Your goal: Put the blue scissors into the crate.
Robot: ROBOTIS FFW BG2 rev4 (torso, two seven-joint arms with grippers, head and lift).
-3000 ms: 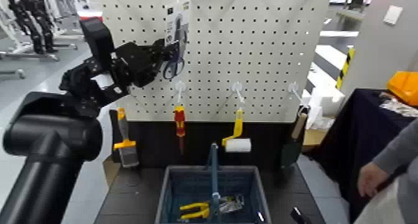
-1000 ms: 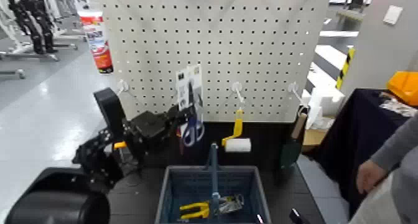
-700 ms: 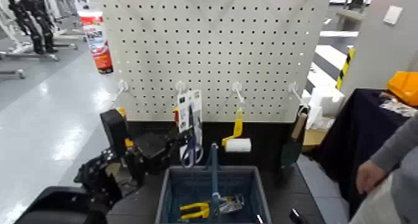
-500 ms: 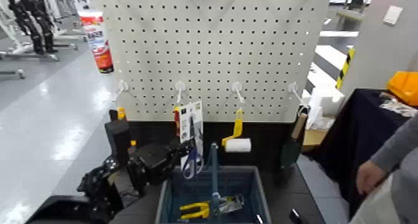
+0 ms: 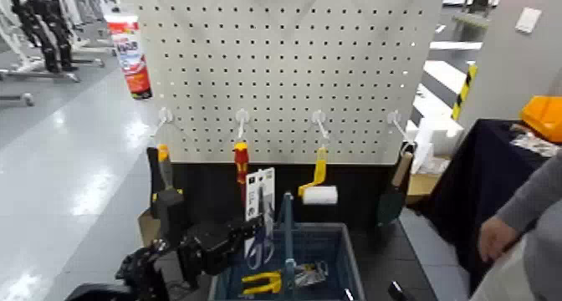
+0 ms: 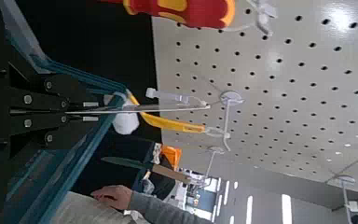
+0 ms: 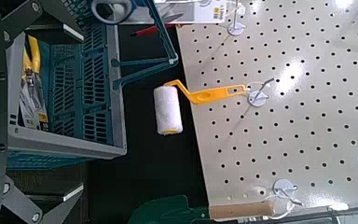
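The blue scissors (image 5: pixel 260 248) are fixed to a tall white card (image 5: pixel 259 196) and held upright. My left gripper (image 5: pixel 245 231) is shut on the card's left edge. The card's lower end, with the blue loop handles, dips below the rim of the blue-grey crate (image 5: pixel 334 237), just left of its upright central handle (image 5: pixel 287 229). In the left wrist view my left gripper (image 6: pixel 91 111) pinches the card edge-on (image 6: pixel 158 110) beside the crate's wall (image 6: pixel 70 163). The right wrist view shows the crate (image 7: pixel 70 93), the scissors' handle (image 7: pixel 112 9) and my right gripper (image 7: pixel 5 121) open, low at the front right.
Yellow-handled pliers (image 5: pixel 262 281) lie in the crate. The pegboard (image 5: pixel 334 62) carries a brush (image 5: pixel 163 166), a red screwdriver (image 5: pixel 241 160), a yellow roller (image 5: pixel 319 186), a trowel (image 5: pixel 393 196) and a spray can (image 5: pixel 130 53). A person's hand (image 5: pixel 498 237) is at the right.
My left arm has come down from the pegboard with the scissors card, which has moved down and slightly right until its lower end is inside the crate. The right arm has not moved.
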